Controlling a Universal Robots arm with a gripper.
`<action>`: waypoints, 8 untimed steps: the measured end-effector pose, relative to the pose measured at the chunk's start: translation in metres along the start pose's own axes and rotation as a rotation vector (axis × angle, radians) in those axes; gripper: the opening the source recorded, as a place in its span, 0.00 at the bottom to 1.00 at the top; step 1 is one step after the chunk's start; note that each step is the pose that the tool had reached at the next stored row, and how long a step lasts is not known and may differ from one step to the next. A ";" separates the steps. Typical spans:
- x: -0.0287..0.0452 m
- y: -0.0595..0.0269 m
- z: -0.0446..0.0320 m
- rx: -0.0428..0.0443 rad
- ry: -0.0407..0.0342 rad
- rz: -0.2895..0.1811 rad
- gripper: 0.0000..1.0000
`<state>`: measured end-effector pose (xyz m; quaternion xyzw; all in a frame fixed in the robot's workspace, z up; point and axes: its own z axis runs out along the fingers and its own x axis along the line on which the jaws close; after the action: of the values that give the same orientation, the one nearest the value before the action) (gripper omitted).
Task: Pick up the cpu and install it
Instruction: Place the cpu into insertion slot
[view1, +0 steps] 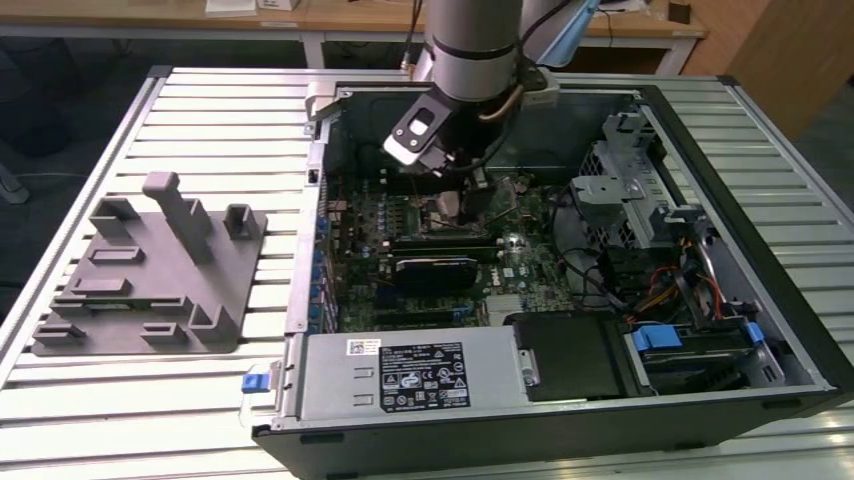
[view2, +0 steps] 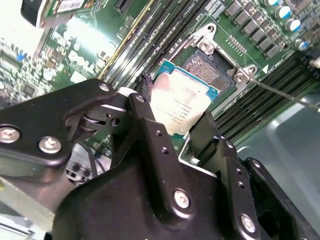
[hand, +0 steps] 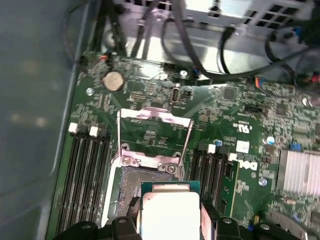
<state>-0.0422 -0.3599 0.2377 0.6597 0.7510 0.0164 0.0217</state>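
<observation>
Gripper (view2: 175, 117): cpu (view2: 182, 100) is being pinched between its fingers (view2: 150, 125) and held over the open socket (view2: 212, 65); contact with it cannot be told. Beyond the socket, the load frame (hand: 152, 116) is being shown swung open on the motherboard (hand: 240, 105).

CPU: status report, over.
Hand shut on cpu. Cpu over open socket, not seated. No obstruction seen between them.

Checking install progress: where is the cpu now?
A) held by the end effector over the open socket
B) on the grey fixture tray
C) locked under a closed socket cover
A: the end effector clamps the cpu by its edges over the open socket.
</observation>
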 end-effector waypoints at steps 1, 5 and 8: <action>0.0000 0.0000 0.0003 0.0002 -0.0009 0.018 0.55; 0.0002 0.0000 0.0009 0.0008 -0.0040 0.075 0.55; 0.0006 0.0001 0.0013 0.0011 -0.0055 0.104 0.55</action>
<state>-0.0421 -0.3593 0.2364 0.6979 0.7157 0.0153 0.0225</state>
